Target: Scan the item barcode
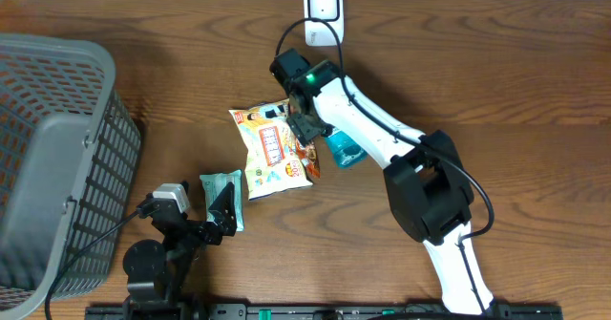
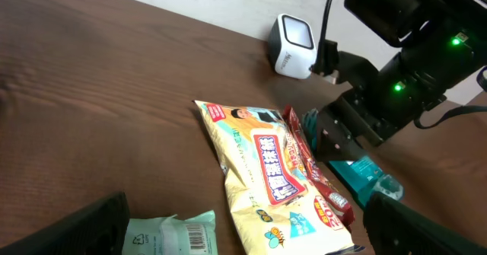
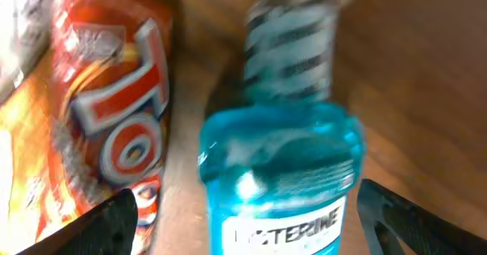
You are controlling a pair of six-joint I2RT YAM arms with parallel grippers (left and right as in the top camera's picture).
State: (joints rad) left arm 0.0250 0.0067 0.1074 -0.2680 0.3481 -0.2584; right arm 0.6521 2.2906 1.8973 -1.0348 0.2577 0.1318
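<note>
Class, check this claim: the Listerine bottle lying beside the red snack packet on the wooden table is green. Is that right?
Not quite. The Listerine bottle is blue, not green, as the right wrist view shows plainly. The rest holds: it lies beside the red snack packet on the wooden table.

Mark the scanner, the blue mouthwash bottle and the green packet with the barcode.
scanner [image 2: 288,52], left wrist view, on its white body.
blue mouthwash bottle [image 3: 278,164], right wrist view, on its shoulder above the label.
green packet [image 2: 156,236], left wrist view, on its pale face beside the barcode.
</note>
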